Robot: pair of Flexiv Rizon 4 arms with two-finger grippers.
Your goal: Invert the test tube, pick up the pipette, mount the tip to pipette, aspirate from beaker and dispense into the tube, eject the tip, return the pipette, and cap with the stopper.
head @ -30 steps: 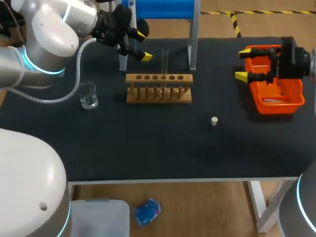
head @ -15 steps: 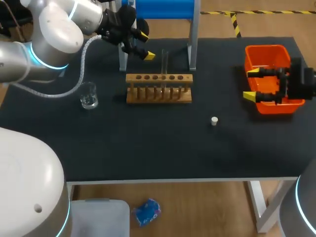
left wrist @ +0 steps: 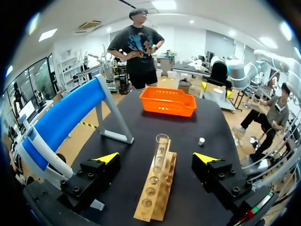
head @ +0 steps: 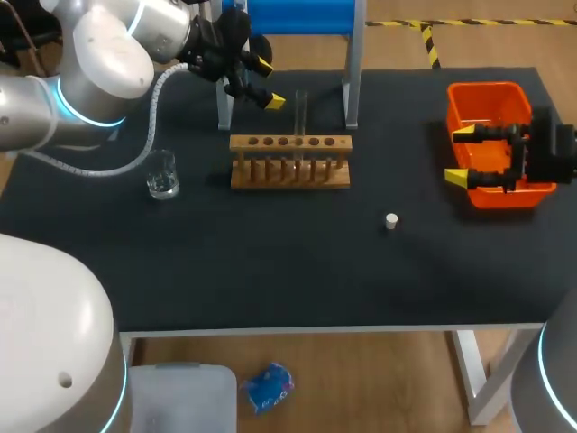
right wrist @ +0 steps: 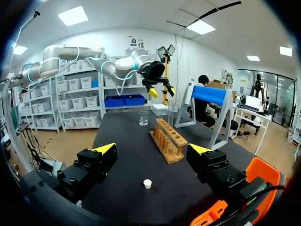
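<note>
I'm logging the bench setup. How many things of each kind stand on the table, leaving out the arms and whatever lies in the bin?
Test tube: 1
Beaker: 1
Wooden rack: 1
Stopper: 1
Orange bin: 1
Blue stand: 1
Total: 6

Clear test tube (head: 300, 113) upright in wooden rack (head: 289, 173), glass beaker (head: 162, 175) nearby, small white stopper (head: 391, 221) standing apart
</note>
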